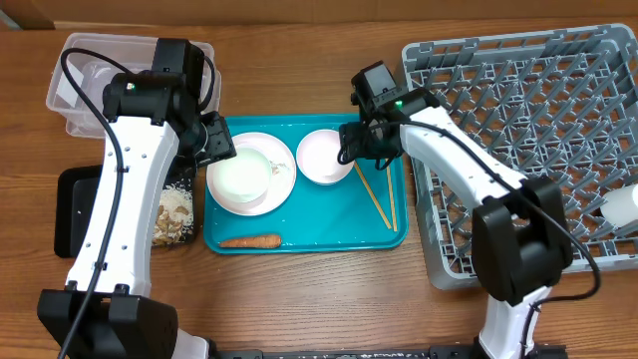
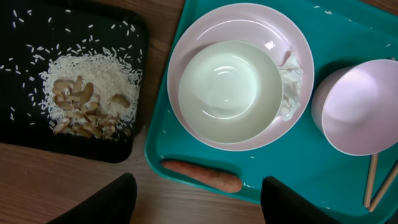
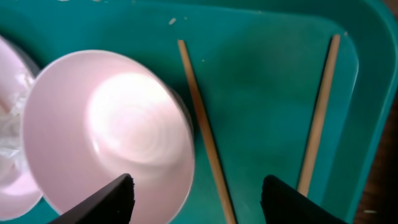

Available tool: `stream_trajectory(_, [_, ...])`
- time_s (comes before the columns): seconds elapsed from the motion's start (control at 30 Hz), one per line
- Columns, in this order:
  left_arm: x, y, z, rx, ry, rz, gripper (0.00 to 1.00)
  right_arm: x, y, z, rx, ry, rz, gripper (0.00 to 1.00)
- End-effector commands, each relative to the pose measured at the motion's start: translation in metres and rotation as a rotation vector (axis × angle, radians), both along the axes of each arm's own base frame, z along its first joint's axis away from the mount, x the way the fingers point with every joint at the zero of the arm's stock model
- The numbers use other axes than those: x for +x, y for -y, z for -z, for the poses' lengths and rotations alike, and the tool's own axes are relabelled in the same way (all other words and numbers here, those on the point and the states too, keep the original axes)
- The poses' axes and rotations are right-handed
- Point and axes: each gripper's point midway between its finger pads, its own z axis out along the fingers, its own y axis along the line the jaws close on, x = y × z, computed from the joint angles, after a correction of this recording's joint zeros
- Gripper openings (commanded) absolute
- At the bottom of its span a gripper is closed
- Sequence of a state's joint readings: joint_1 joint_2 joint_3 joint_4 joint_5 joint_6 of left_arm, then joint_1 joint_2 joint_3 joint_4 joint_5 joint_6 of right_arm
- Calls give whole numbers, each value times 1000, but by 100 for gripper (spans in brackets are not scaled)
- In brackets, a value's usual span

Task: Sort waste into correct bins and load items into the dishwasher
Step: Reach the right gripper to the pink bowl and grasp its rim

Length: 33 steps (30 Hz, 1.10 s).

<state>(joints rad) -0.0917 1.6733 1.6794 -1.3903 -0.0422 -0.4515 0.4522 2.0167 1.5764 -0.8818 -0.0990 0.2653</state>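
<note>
Two spread and empty: left pincer [image 2: 199,194] above plate, right pincer [image 3: 196,186] above chopstick [image 3: 202,124], likely next pinch, bound for dish rack [image 1: 518,100].

Nothing readable is showing in any view: no words, numbers, brands or signs. The tub [image 1: 100,40] is carrying a white label [image 1: 62,93] on its left wall, but the label is appearing too small and washed out for any writing on it to be made out.
</note>
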Motion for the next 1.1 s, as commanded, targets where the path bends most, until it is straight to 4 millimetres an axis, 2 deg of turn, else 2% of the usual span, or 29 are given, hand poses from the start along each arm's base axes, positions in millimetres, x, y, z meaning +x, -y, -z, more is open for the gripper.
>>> stream_trajectory(0.0, [3,-2,-12,4,46,-23,67,2,-4,15,7,-35,20,59])
stream_trajectory(0.03, [3,-2,-12,4,46,-23,67,1,-3,19,2,-45,21,56])
stream_trajectory(0.17, [3,-2,-12,4,45,-22,67,-5,-1,31,-11,-73,23,55])
stream_trajectory(0.47, [3,-2,-12,4,46,-22,68,-5,0,32,-12,-74,23,34])
stream_trajectory(0.63, [3,-2,-12,4,46,-22,67,-11,2,33,-19,-105,53,31])
stream_trajectory(0.9, [3,-2,-12,4,45,-22,68,-16,5,34,-23,-135,95,19])
stream_trajectory(1.07, [3,-2,-12,4,45,-22,68,-18,6,35,-28,-144,96,17])
